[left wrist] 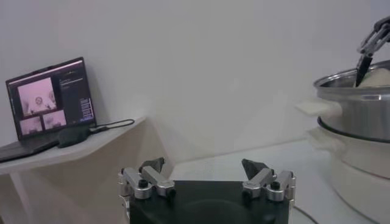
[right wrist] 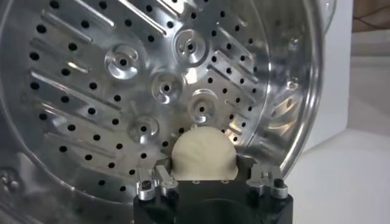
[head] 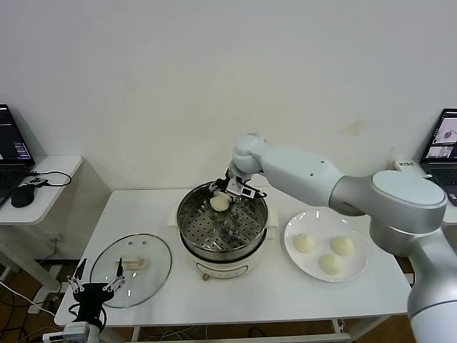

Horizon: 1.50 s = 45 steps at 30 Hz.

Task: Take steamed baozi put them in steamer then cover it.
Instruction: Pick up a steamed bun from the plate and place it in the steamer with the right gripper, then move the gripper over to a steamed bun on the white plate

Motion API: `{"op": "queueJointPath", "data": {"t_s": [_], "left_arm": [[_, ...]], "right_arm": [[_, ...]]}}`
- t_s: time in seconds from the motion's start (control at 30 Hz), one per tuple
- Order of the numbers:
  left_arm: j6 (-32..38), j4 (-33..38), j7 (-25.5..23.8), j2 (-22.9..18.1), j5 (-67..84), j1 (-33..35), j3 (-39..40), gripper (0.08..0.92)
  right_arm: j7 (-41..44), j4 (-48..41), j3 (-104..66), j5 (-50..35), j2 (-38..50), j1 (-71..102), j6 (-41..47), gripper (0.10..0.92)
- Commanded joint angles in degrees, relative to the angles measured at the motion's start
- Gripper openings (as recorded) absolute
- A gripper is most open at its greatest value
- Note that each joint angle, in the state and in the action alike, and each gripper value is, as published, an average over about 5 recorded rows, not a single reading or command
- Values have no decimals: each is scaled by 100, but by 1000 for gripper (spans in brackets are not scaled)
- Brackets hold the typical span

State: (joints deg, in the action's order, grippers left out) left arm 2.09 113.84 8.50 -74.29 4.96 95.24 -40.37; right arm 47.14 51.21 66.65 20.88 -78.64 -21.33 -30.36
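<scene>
My right gripper [head: 221,194] is opening around a cream-white baozi [head: 220,202] and lets it go inside the steel steamer [head: 187,236], at its far side just above the perforated bottom. The right wrist view shows the baozi [right wrist: 203,152] between the jaws over the steamer bottom [right wrist: 109,91]. Three more baozi [head: 303,242] lie on the white plate [head: 360,266] to the right. The glass cover [head: 153,279] with its cream handle [head: 134,264] lies flat on the table at the left. My left gripper [head: 97,276] is open and empty at the table's front left corner.
The steamer sits on a cream cooker base [head: 221,269] in the middle of the white table [head: 285,296]. A side desk with a laptop [left wrist: 52,100] and a mouse [head: 23,194] stands to the left. Another laptop [head: 444,139] is at the far right.
</scene>
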Motion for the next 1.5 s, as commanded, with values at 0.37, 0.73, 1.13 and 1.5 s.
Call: {"op": "queueJointPath", "data": {"t_s": [0.37, 0.73, 1.13, 1.5], "left_arm": [[-182, 154, 43, 47, 39, 52, -16, 823], [-318, 280, 61, 149, 115, 42, -18, 823], [-307, 267, 38, 158, 88, 33, 30, 823], [-306, 223, 31, 205, 54, 63, 8, 823]], "right_arm": [[1045, 2307, 163, -3132, 1689, -1179, 3555, 823], [929, 3909, -66, -3689, 4074, -1232, 5248, 823], [924, 4062, -816, -2601, 5466, 371, 5028, 822], [1157, 3132, -2082, -1769, 4788, 2285, 4604, 823]]}}
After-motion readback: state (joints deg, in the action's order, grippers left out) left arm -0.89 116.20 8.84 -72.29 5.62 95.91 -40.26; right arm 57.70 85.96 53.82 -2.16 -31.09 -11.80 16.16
